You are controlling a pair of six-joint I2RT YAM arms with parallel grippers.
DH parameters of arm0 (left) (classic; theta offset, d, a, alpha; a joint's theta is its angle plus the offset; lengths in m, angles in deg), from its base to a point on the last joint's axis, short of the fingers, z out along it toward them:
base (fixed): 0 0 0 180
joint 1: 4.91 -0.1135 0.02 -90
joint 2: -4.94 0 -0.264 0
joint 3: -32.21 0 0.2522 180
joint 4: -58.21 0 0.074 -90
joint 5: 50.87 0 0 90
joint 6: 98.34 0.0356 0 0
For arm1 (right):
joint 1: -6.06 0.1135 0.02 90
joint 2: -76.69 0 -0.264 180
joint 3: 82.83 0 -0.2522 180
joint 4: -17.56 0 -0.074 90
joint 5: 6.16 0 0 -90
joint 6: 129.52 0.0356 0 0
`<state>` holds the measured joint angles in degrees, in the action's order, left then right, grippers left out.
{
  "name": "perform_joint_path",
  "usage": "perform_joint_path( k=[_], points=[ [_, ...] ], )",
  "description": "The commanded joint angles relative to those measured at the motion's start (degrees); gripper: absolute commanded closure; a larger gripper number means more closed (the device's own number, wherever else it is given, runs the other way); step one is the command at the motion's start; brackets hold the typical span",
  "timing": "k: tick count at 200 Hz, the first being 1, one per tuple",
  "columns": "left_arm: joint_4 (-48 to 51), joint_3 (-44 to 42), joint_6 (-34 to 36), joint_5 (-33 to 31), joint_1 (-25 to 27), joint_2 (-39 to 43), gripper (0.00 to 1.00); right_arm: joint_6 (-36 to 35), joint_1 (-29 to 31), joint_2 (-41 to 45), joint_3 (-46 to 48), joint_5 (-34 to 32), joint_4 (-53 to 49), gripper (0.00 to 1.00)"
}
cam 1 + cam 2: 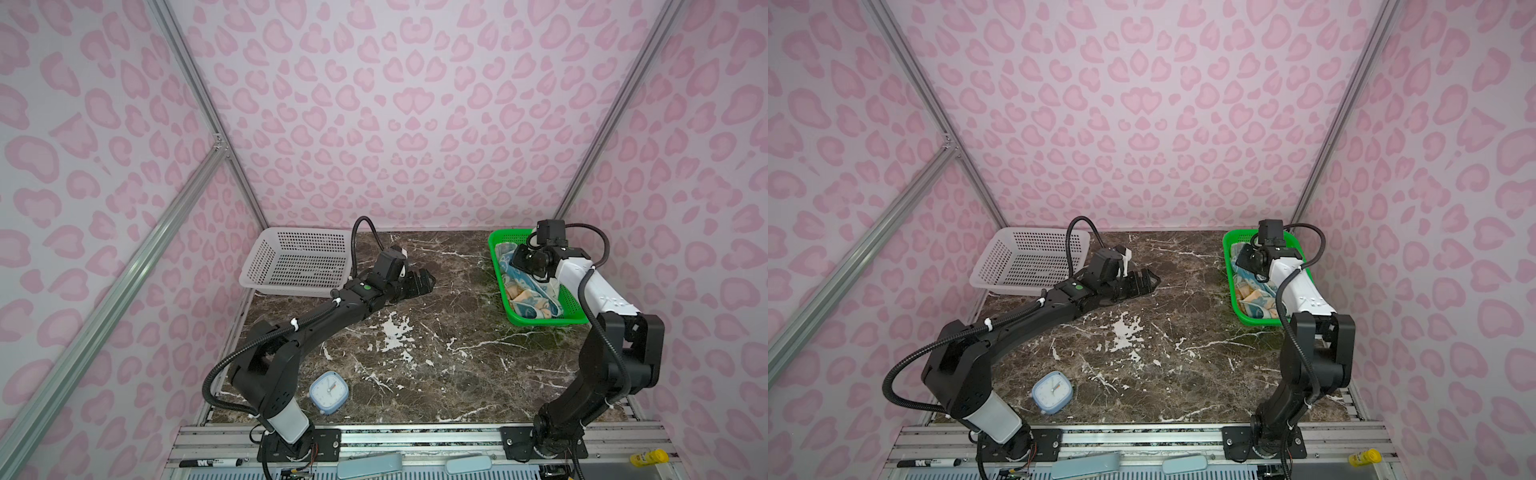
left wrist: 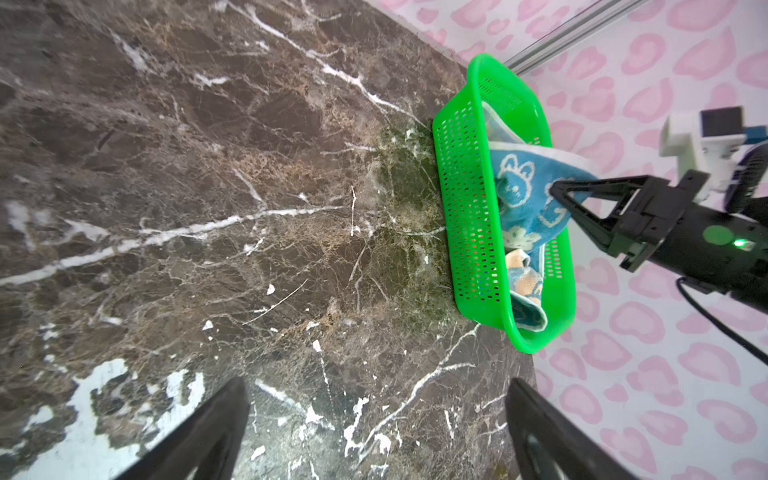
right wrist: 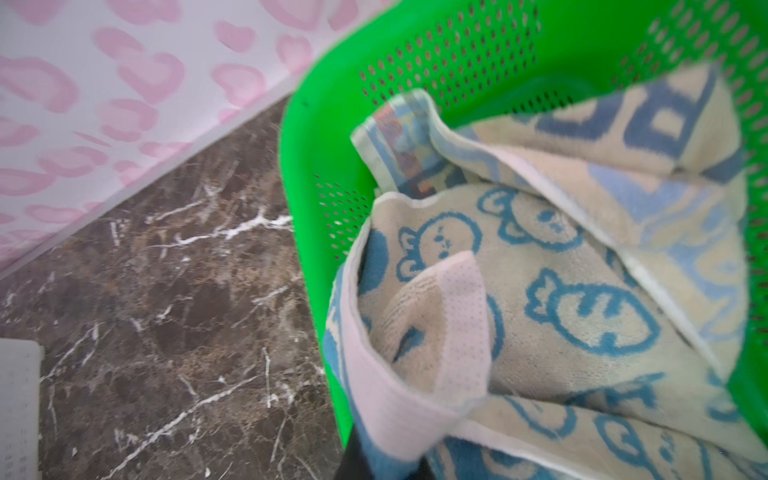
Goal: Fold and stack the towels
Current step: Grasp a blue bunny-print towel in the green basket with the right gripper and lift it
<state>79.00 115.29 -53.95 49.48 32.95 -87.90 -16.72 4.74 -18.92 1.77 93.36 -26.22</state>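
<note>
Crumpled towels [image 1: 536,297] lie in a green basket [image 1: 540,322] at the back right of the marble table. In the left wrist view the blue towel [image 2: 515,195], printed with bunnies, rises to a peak above the basket [image 2: 461,208]. My right gripper [image 2: 555,191] is shut on that peak. The right wrist view shows the pinched white hem and the towel's cream underside [image 3: 561,291], with a block-patterned towel [image 3: 648,137] behind it. An orange patch [image 2: 517,259] shows lower down. My left gripper [image 1: 426,282] hangs open and empty over the table's middle, left of the basket.
A white mesh basket [image 1: 299,266] stands at the back left, just behind my left arm. A small blue clock [image 1: 328,392] lies near the front left. On the front rail are a black marker [image 1: 212,462] and a yellow bottle [image 1: 648,457].
</note>
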Motion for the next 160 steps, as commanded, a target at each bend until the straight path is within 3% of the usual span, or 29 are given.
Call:
perform_joint_path(
  k=[1,56,100,160],
  points=[
    [-2.77,-1.76,1.91,-2.59,0.02,3.95,0.03,-4.32,3.92,2.25,-5.59,-6.39,-5.05,1.0],
    [-4.79,-8.43,2.01,-9.76,0.19,14.28,0.03,-9.75,22.65,6.76,-17.73,-14.88,-8.53,1.0],
    [-1.87,-13.92,1.76,-16.23,0.19,24.19,0.03,-8.15,32.85,9.13,-26.22,-7.9,-7.85,1.0],
    [-0.82,-18.36,1.84,-19.44,0.19,31.25,0.02,-1.07,34.28,8.65,-29.81,2.19,-4.64,1.0]
  ],
)
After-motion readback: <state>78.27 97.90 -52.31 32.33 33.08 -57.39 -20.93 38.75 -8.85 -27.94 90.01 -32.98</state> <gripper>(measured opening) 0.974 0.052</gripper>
